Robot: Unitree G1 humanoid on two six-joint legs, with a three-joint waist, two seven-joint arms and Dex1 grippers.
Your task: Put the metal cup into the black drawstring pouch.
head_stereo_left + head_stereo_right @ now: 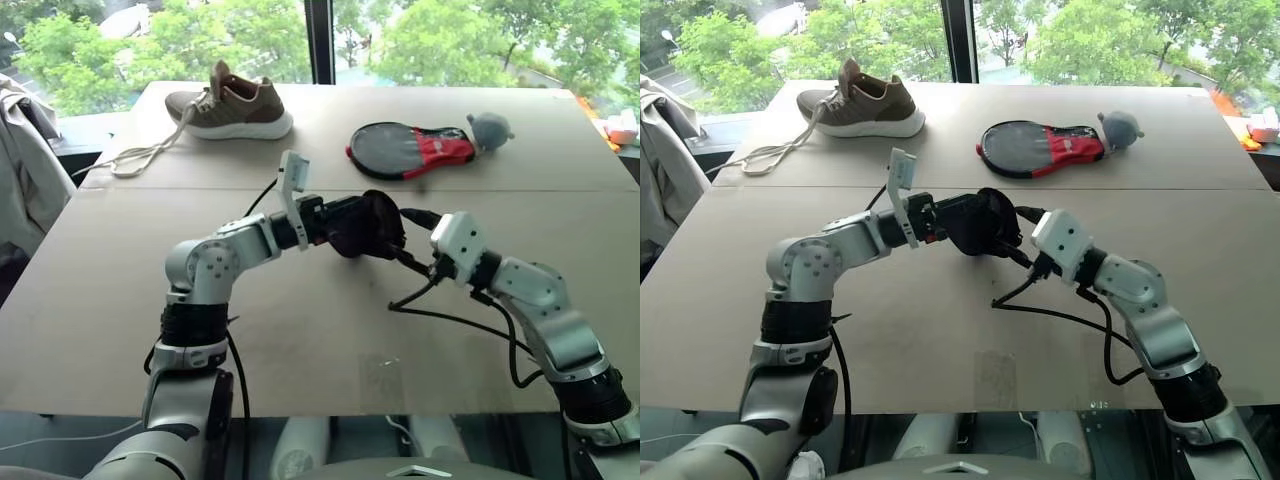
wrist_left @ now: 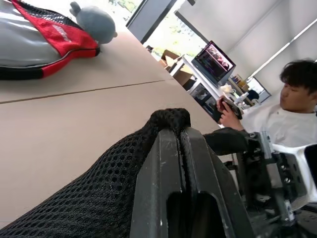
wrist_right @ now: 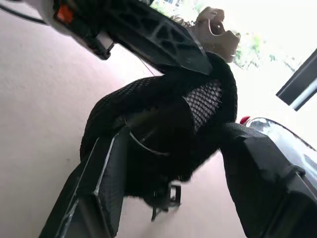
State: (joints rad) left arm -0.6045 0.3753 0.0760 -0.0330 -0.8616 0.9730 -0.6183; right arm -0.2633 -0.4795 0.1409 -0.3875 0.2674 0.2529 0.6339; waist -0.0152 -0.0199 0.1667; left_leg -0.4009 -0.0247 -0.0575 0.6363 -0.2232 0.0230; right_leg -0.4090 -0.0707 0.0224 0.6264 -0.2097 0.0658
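Pouch [image 1: 362, 228] hangs above mid-table, pinched shut in our left gripper [image 2: 181, 136]; our right gripper [image 3: 171, 144] straddles it, fingers spread, probably just released. We cannot see the cup.

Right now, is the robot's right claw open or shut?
Open. The right gripper has its jaws standing wide apart on either side of the black pouch, not squeezing it. The left gripper pinches the pouch shut-tight.

Place: office or lab
Evidence: big windows [image 1: 250, 35] along the top, computer monitor [image 2: 214, 60], cardboard-covered table [image 1: 300, 320]
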